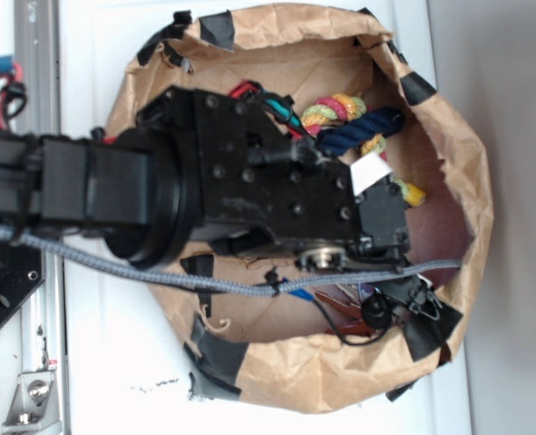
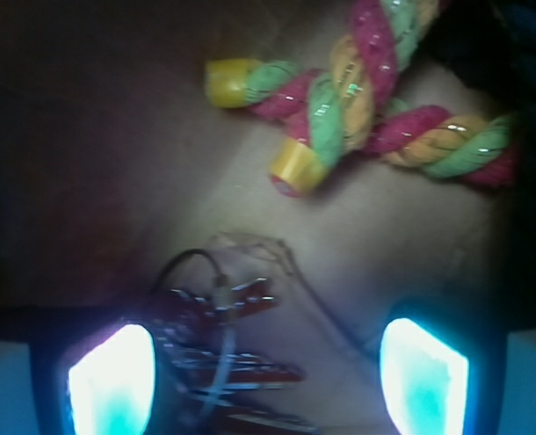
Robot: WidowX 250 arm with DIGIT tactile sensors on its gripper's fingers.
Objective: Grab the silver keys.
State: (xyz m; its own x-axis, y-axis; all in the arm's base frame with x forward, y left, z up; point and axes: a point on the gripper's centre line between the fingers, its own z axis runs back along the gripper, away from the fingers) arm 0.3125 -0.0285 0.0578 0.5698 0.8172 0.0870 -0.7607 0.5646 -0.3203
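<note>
1. Exterior view: we find the claw (image 1: 390, 299) low inside the brown paper bag (image 1: 449, 154), largely hidden beneath the black arm (image 1: 249, 186). We cannot tell from here how its jaws stand.
2. Exterior view: we note the silver keys (image 1: 345, 304) just under the arm's lower edge, near the bag's lower wall; only reddish-brown blades and a dark loop show. The rope toy (image 1: 354, 122) lies near the upper wall, well apart from the keys.
3. Wrist view: we record the claw (image 2: 268, 376) spread, its two glowing fingertips (image 2: 113, 381) well apart at the bottom corners.
4. Wrist view: we see the silver keys (image 2: 231, 349) on the bag floor between the fingertips, lying closer to the left-hand one and touching or just beside it; the thin wire ring arcs above them.
5. Wrist view: the rope toy (image 2: 367, 91) lies across the top, apart from the keys.
</note>
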